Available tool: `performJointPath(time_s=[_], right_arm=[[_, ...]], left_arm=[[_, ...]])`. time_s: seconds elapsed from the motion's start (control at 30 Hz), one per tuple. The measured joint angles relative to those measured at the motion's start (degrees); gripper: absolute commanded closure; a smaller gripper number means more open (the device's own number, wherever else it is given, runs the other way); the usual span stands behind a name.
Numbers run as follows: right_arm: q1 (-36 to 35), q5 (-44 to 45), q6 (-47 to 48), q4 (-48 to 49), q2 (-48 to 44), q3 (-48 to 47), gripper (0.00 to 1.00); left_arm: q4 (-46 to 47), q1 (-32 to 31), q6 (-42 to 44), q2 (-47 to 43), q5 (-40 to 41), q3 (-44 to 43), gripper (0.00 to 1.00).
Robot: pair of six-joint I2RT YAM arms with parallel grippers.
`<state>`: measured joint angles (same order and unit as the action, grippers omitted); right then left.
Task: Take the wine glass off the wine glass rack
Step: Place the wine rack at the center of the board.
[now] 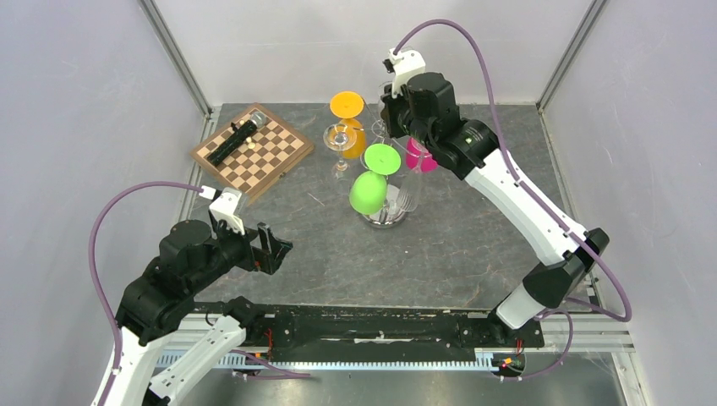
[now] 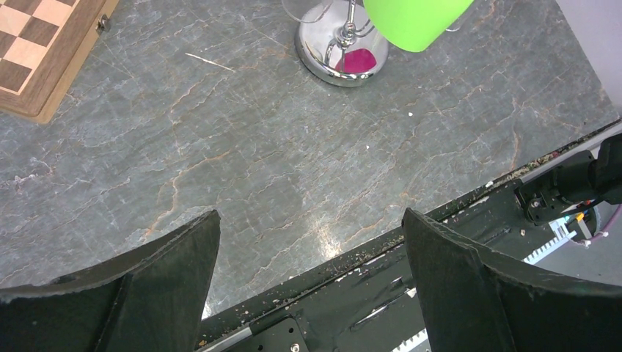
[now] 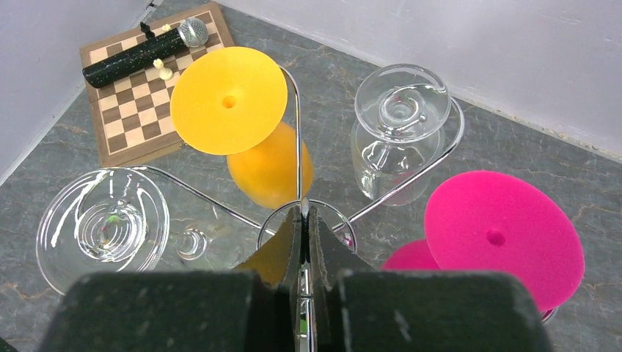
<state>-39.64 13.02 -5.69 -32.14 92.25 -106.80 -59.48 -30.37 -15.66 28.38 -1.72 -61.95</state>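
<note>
Vertically: orange wine glass (image 3: 236,111), foot-up.

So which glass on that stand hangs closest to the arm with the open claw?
The green glass, on the side facing the left gripper; the orange, pink and clear ones hang farther back.

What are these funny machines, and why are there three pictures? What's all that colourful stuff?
These are two robot arms bolted to a table. One picture looks down from above; the other two come from small cameras on the arms' wrists. In the middle stands a shiny wire rack with wine glasses hanging upside down: a green glass, an orange glass, a pink glass and clear glasses. A chessboard with a microphone on it lies nearby. The left pincer is wide open, holding nothing. The right pincer is squeezed shut atop the rack and seems to pinch its middle post.
</note>
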Motion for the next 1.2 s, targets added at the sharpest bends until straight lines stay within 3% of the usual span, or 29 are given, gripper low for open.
performJointPath(time_s=[0.7,0.9,1.07,1.2], right_arm=[[-0.2,-0.3,1.9,7.1,-9.4,13.5,1.0],[-0.3,-0.1,2.4,9.9,-11.1,16.5,0.87],[-0.3,0.4,2.9,14.2,-12.8,17.1,0.82],[-0.2,1.2,3.1,17.4,-14.9,17.1,0.69]], left_arm=[[0.0,0.0,-0.1,0.0,-0.3,0.0,0.0],[0.0,0.0,-0.2,1.0,-0.3,-0.1,0.0],[0.0,0.0,-0.6,1.2,-0.3,-0.1,0.0],[0.1,0.0,-0.6,1.3,-0.3,-0.1,0.0]])
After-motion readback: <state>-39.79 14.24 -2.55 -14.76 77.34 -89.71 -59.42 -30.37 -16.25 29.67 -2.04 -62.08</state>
